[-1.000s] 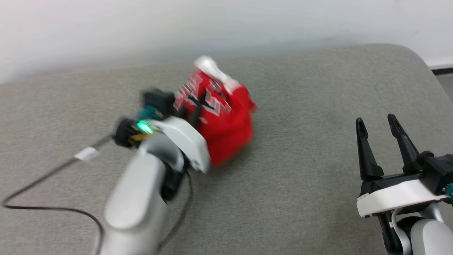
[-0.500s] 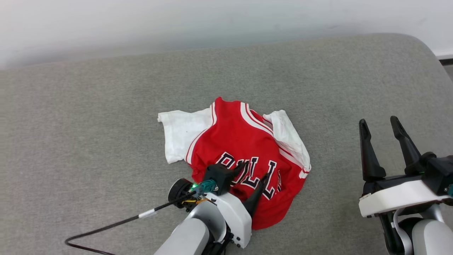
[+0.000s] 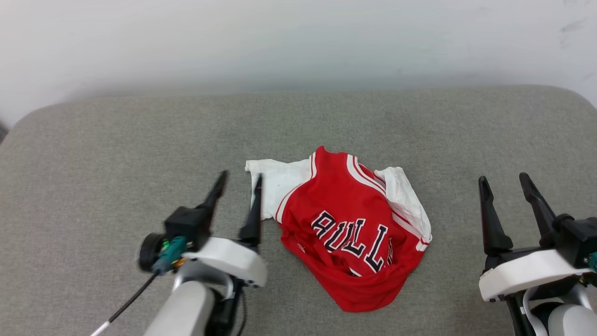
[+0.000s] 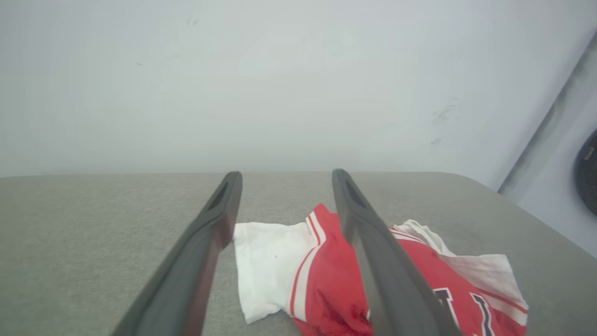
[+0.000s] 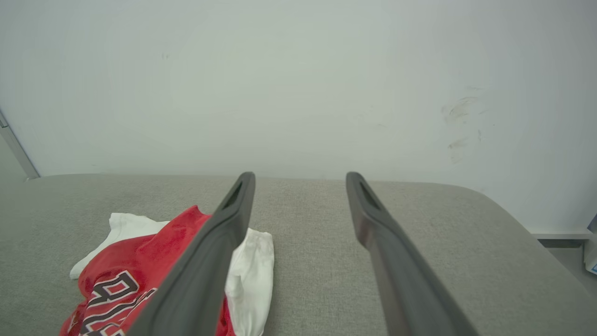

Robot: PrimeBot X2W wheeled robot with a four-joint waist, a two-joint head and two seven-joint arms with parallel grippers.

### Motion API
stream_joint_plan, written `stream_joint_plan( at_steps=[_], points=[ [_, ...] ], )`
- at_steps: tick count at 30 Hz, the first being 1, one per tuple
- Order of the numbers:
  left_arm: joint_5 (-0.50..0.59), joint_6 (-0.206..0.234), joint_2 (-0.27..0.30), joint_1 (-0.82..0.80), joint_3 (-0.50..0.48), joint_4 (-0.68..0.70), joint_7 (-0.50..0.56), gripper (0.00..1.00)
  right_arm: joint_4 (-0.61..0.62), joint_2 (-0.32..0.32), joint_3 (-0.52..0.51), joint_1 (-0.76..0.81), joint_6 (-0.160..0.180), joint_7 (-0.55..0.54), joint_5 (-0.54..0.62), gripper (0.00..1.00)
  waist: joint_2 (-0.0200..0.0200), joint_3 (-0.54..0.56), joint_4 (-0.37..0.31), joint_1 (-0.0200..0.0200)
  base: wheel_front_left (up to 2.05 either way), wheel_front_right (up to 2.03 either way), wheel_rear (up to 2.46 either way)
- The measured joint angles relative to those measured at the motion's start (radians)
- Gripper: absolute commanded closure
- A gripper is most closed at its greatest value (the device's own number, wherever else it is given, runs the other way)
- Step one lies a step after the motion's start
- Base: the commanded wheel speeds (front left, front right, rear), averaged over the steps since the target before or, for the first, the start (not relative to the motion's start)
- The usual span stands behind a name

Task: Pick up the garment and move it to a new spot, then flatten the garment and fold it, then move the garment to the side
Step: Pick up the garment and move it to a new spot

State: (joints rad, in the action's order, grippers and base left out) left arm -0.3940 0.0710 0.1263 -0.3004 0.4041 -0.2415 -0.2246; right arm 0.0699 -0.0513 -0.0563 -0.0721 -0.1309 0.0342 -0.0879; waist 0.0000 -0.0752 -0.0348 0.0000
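Left claw (image 3: 241,176): fingers spread wide with nothing between them. In the left wrist view (image 4: 286,173) they frame the shirt without pinching it.
Right claw (image 3: 503,177): also spread wide and empty, fingers pointing away from the robot.
Garment (image 3: 345,219): lies loose on the grey surface (image 3: 116,140) between the two claws. It is just right of the left claw and well left of the right claw.
Nearest part: the white sleeve (image 3: 275,186) sits by the left claw's right finger. Whether they touch cannot be told.
Lie of the cloth: bunched rather than flat. The lettering (image 3: 350,238) is creased, the lower hem is rolled under, and the far sleeve is folded onto the body.
Why the claws flank it: probably so each can take one side and pull the cloth out evenly.
Task stage: likely set down in its spot. It is not yet flattened or folded.
Next need: each claw probably has to pinch a single layer at an outer edge.
Risk: catching several layers would drag the heap instead of opening it.
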Motion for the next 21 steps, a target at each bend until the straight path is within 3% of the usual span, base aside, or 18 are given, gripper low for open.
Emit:
stream_joint_plan(
  at_steps=[5,10,21],
  points=[
    [-0.027,0.050,0.077,0.072,-0.096,0.025,-0.007,0.00,0.003,0.000,-0.004,0.030,0.000,-0.015,0.002,0.00,0.0000,0.030,0.014,0.0000,0.00,0.00,0.00],
    [-0.028,0.080,0.146,0.144,-0.129,0.063,0.030,0.00,0.001,0.000,-0.001,0.061,0.000,-0.026,0.001,0.00,0.0000,0.061,0.015,0.0000,0.00,0.00,0.00],
    [-0.034,0.101,0.175,0.211,-0.127,0.150,0.081,0.00,0.012,0.000,0.006,0.081,0.000,-0.041,-0.001,0.00,0.0000,0.077,0.009,0.0000,0.00,0.00,0.00]
  ],
)
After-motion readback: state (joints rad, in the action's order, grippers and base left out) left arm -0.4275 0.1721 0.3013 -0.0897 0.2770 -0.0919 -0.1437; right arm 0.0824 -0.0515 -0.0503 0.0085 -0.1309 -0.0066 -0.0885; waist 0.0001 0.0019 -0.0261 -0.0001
